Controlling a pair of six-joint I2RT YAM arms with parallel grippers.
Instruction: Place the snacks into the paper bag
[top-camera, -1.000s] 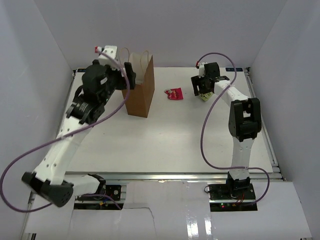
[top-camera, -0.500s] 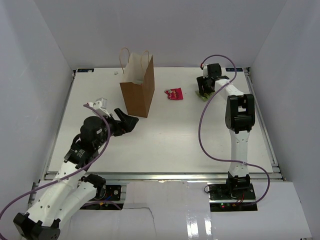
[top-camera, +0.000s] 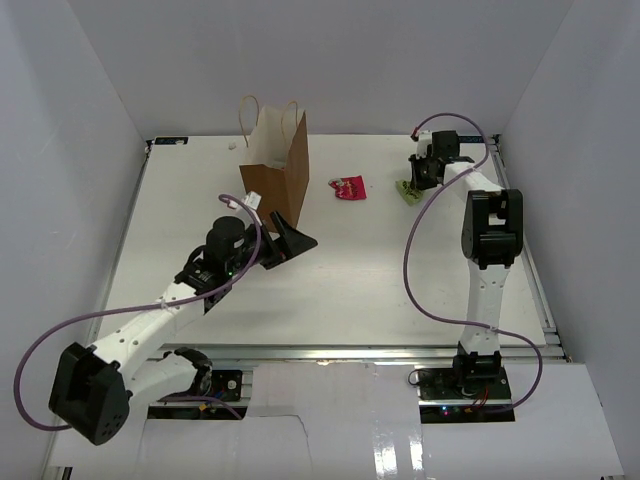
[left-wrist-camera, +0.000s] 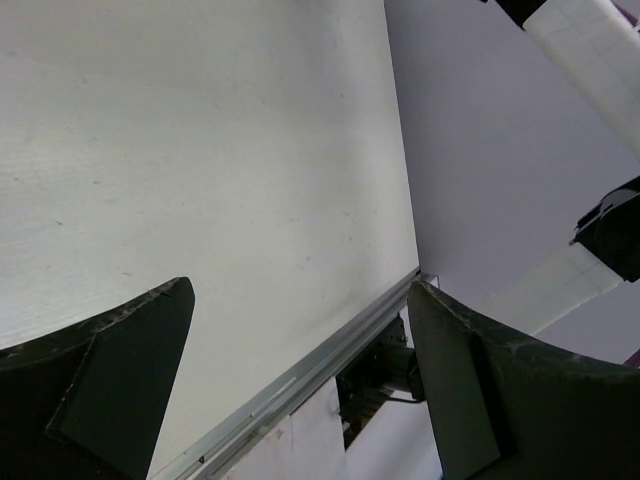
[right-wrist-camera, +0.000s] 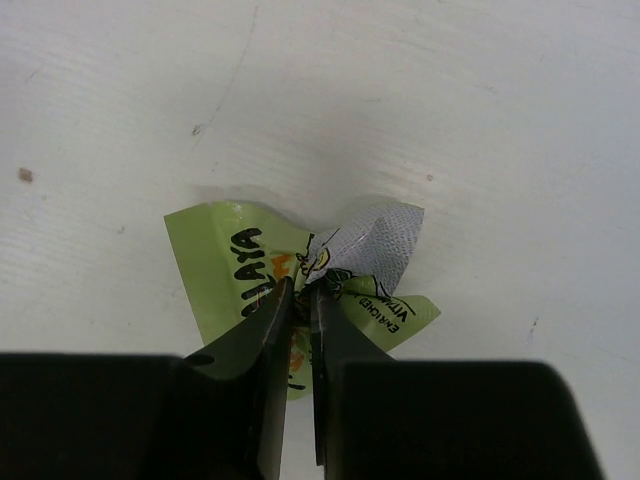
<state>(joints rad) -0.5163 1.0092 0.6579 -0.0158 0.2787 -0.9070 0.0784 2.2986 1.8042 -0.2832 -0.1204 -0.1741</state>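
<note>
This looks like a robot lab. Plain white walls (top-camera: 330, 60) box in a white counter (top-camera: 340, 280). Two robot arms (top-camera: 485, 280) with purple cables (top-camera: 404, 272) are bolted to a metal rail (top-camera: 330, 352).

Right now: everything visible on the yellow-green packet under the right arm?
The yellow-green packet is small crinkly foil with dark lettering and an orange patch; one corner folds up showing silver backing. It lies crumpled on the white table, at the far right, right of the red packet. The right gripper has its fingers pinched shut on its bunched middle.
</note>
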